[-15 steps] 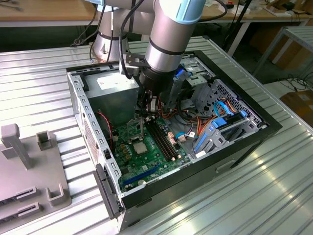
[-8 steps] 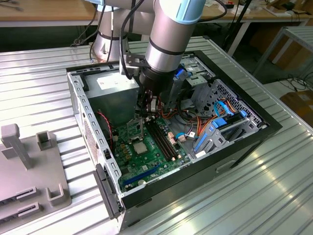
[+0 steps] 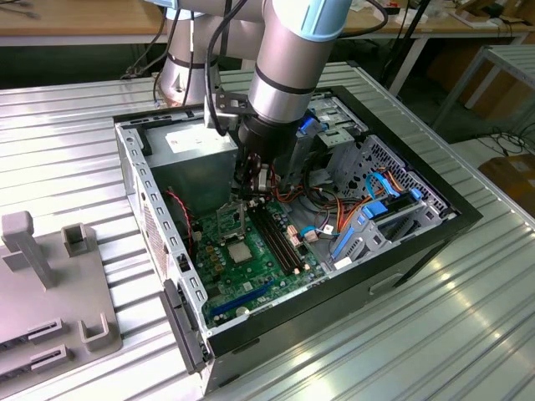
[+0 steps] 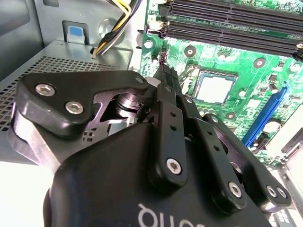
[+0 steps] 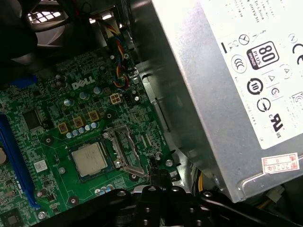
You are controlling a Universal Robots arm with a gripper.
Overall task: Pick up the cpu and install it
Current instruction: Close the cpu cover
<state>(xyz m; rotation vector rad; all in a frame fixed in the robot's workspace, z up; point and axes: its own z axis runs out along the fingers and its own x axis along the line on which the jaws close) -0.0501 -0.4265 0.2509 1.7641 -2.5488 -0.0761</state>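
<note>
In the exterior view, the robot arm (image 3: 288,75) reaches down into an open computer case (image 3: 167,251) lying on a ribbed metal table (image 3: 75,142), and the gripper (image 3: 248,194) hangs over the green motherboard (image 3: 251,267) close to the grey power supply (image 3: 196,146). The cpu (image 3: 238,250) lies flat on the motherboard just below the gripper tips, with the raised socket frame (image 3: 229,219) standing between the cpu and the power supply; black memory slots (image 3: 276,234) run beside the cpu on the side away from the case wall. In the second wrist view, the gripper (image 4: 164,71) has its black fingers (image 4: 170,123) pressed together with nothing between them, the tips next to the cpu (image 4: 215,88), which sits square in its socket; a blue slot (image 4: 267,111) lies on the far side of the cpu. In the first wrist view, the cpu (image 5: 89,159) rests seated in the socket, the metal load plate (image 5: 124,150) is flipped open just beside the cpu, and the gripper (image 5: 158,176) tips, closed and empty, sit at the foot of that plate beneath the power supply (image 5: 227,90).
</note>
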